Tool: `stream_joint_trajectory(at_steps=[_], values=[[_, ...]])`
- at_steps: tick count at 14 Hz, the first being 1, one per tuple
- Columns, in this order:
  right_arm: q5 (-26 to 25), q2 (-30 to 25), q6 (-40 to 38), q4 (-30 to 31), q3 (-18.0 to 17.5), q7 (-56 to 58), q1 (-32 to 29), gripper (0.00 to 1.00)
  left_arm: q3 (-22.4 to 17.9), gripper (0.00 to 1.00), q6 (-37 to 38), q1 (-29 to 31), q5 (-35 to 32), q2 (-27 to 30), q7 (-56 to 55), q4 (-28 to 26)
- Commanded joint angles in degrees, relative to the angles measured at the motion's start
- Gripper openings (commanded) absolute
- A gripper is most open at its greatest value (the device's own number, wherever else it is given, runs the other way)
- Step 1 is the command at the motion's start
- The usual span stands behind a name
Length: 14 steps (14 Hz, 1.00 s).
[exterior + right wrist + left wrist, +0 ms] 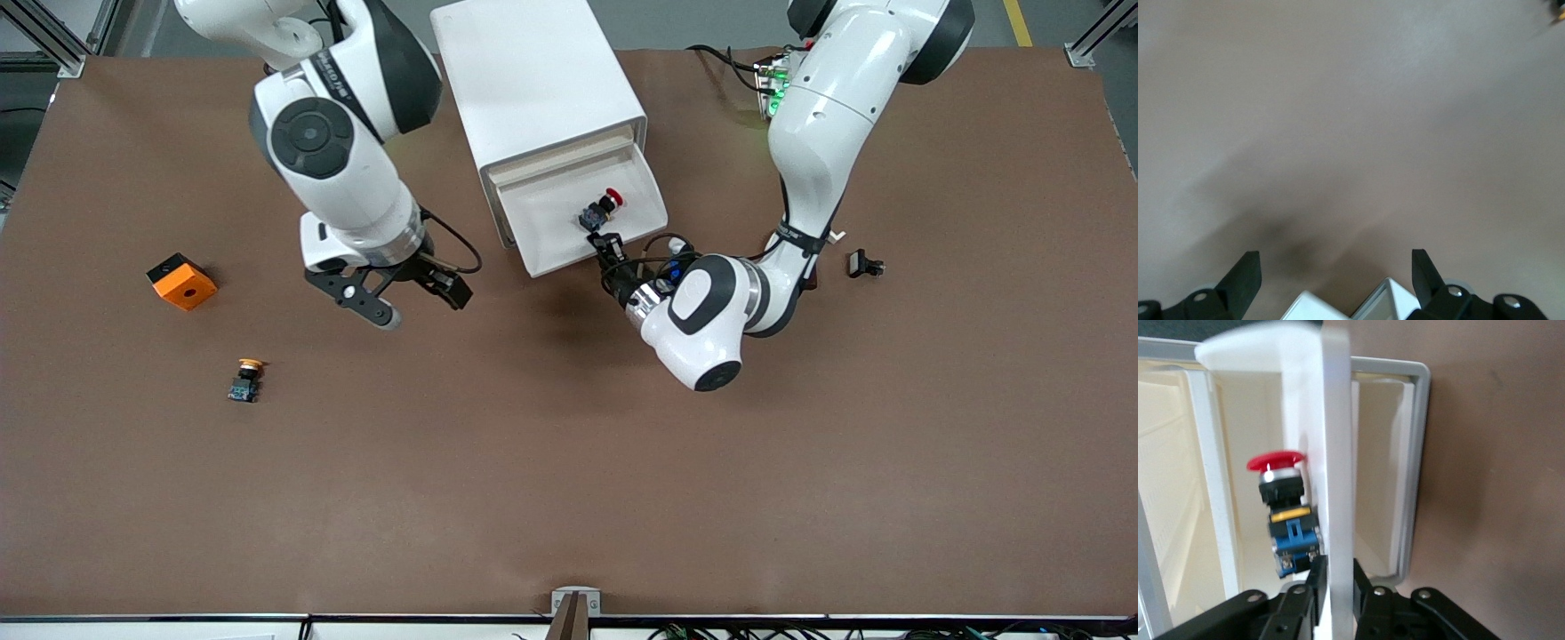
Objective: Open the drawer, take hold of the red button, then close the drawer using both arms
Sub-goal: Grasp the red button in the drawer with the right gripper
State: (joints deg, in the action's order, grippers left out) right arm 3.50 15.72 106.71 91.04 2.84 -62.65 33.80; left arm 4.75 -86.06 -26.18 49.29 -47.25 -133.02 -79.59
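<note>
The drawer [569, 218] stands pulled out of the white cabinet [533, 84], its tray open to the top. Inside it lies the button [597, 212], alone, red cap pointing mostly sideways, close to the front wall. The left gripper [607, 246] sits at that front wall, just beside the button; in the left wrist view its fingers [1317, 577] are pinching the drawer's front panel [1337, 487], one finger inside the tray and one outside, with the button [1286, 513] just ahead of the inner finger.

The right gripper [404, 298] hovers over bare table [551, 462] near the drawer, toward the right arm's end, its fingers [1245, 273] spread wide and holding nothing.

Farther toward that end from the right gripper lie an orange cube [181, 281] and an orange-capped button [245, 380]. A small black part [864, 264] lies on the table past the left arm's elbow.
</note>
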Motion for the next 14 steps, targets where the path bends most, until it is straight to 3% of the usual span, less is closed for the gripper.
stream_joint_trajectory(at_steps=[1,4,8,14], values=[[0.4,0.7,1.0,-1.0,0.6,-3.3,2.4,1.0,-0.5,1.0,-0.1,0.2,-0.3,0.1,0.8,2.4],[0.1,1.7,1.4,-1.0,0.6,-7.1,4.7,1.0,-1.0,1.0,-0.1,1.5,-1.7,0.7,1.2,4.3],[-0.5,3.6,5.5,-1.0,0.6,-16.6,10.1,1.0,-5.3,1.0,-0.2,1.8,-1.5,1.3,2.4,10.1],[-2.0,7.0,8.4,-1.0,0.8,-27.2,17.9,1.0,-7.9,1.0,-1.4,9.6,-2.6,6.4,19.5,10.8]])
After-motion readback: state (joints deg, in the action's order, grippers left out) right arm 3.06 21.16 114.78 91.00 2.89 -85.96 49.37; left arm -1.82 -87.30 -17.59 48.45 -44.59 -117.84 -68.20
